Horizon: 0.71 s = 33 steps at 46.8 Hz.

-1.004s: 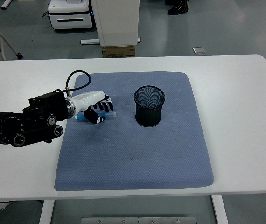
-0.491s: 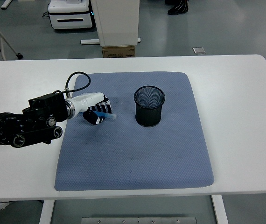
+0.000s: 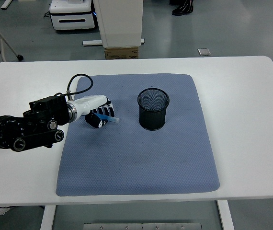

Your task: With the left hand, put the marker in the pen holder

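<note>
The marker, a blue one, sits in the left robot hand, whose fingers are clenched around it; only its light blue end pokes out to the right of the fingers, pointing toward the pen holder. A second ago the marker lay flatter under the hand, with a bit of blue showing on the hand's left side as well; now that part is hidden and the exposed tip is tilted slightly downward. The hand itself has barely shifted, staying over the left part of the blue mat.

The pen holder is a black mesh cup standing upright near the middle of the mat, well apart from the marker and to its right. Nothing can be made out inside it through the open top; the mesh interior looks dark.

The mat lies flat on the white worktop. The left arm reaches in from the left edge, black with a white wrist section and a looped black cable above it.
</note>
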Each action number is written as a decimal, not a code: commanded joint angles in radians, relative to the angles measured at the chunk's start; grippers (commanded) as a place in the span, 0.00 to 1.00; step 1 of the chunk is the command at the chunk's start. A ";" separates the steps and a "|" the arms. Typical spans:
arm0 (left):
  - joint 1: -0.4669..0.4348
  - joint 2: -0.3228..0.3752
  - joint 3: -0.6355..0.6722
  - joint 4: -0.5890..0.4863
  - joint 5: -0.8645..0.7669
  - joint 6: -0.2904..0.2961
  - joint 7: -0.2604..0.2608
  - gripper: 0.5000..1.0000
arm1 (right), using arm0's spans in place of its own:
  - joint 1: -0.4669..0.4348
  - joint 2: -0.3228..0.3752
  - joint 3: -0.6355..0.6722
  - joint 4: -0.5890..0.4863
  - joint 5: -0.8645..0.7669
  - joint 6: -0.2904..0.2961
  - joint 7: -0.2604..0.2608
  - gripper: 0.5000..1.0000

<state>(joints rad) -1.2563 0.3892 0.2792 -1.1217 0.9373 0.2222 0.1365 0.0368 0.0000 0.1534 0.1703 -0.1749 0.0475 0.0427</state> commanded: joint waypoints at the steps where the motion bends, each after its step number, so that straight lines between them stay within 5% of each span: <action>1: -0.005 0.002 -0.002 0.010 -0.002 0.000 0.000 0.00 | 0.000 0.000 0.000 0.000 0.000 0.000 0.000 1.00; 33: -0.035 0.002 -0.040 0.102 -0.038 -0.003 -0.006 0.00 | 0.000 0.000 0.000 0.000 0.000 0.000 0.000 1.00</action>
<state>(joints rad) -1.2887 0.3925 0.2538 -1.0319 0.9099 0.2222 0.1328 0.0369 0.0000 0.1534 0.1703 -0.1750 0.0477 0.0430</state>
